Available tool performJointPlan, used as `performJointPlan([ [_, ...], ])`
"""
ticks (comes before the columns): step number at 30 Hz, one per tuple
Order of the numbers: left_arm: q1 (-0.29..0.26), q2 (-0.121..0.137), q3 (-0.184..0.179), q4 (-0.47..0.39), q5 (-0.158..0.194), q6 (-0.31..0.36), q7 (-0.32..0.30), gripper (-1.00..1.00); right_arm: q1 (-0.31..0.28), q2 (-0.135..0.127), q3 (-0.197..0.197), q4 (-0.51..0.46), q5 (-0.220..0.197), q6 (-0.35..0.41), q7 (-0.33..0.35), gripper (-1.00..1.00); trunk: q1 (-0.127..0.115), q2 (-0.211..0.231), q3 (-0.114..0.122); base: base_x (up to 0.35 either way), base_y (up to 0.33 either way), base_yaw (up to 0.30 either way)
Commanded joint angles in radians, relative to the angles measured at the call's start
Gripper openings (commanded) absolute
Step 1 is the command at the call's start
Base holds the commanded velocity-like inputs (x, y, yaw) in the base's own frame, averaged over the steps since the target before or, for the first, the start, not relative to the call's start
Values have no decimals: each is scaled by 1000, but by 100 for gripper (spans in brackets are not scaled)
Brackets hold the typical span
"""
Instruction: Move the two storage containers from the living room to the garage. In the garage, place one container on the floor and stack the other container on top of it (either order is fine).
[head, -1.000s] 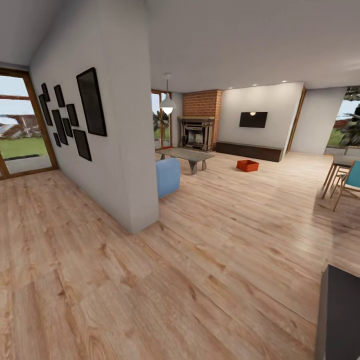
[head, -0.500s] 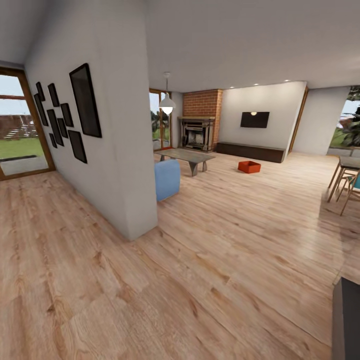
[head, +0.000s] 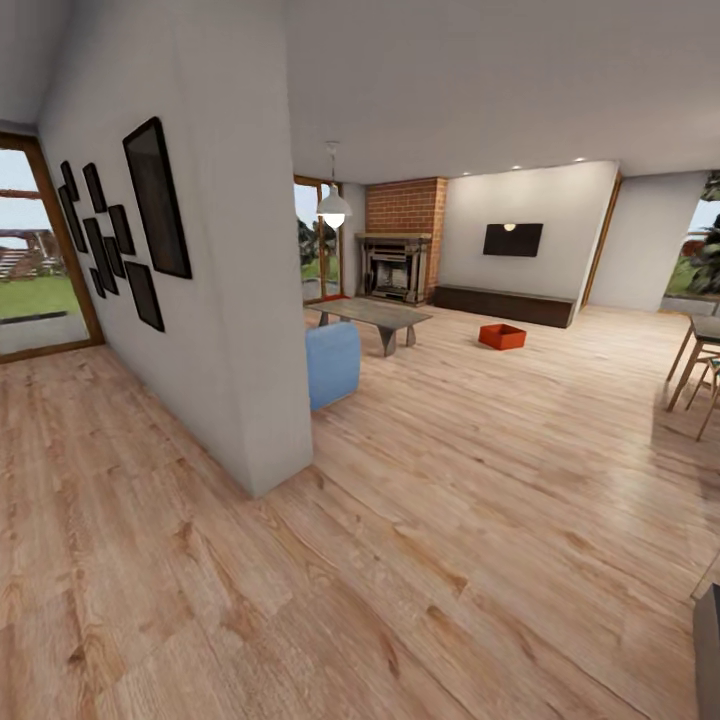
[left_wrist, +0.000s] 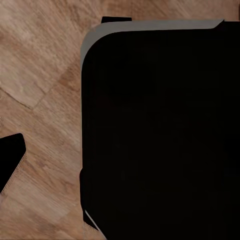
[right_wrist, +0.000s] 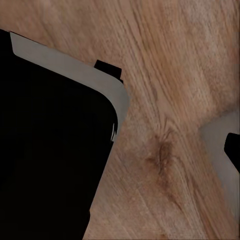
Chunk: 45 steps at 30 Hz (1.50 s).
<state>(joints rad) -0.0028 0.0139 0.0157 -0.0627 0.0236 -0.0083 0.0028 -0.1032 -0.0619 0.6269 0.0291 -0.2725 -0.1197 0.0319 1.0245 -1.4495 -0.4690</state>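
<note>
Little of the task seems done. One container (head: 501, 337) is seen far off on the living room's plank floor (head: 450, 520), right of the coffee table (head: 372, 315), not yet carried. The claws' state cannot be told.

- My head camera looks forward and slightly down from standing height, past a wall corner (head: 275, 440) into the living room; the brick fireplace (head: 400, 240) is far off.
- Left wrist camera faces straight down, close over a black body panel (left_wrist: 160, 130) and wood plank floor (left_wrist: 40, 75).
- Right wrist camera likewise.
- All three share the plank floor.
</note>
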Motion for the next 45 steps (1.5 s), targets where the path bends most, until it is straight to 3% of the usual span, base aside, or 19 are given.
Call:
performJointPlan([
  [1,0,0,1,0,2,-1,0,100,-1,0,8,3,-10,-6,3,100,1,0,-1,321,0,0],
  [16,0,1,1,0,2,0,0,100,-1,0,8,3,-11,-6,3,100,1,0,-1,322,0,-17],
  [45,0,1,1,0,2,1,0,100,-1,0,8,3,-11,-6,3,100,1,0,-1,322,0,-239],
])
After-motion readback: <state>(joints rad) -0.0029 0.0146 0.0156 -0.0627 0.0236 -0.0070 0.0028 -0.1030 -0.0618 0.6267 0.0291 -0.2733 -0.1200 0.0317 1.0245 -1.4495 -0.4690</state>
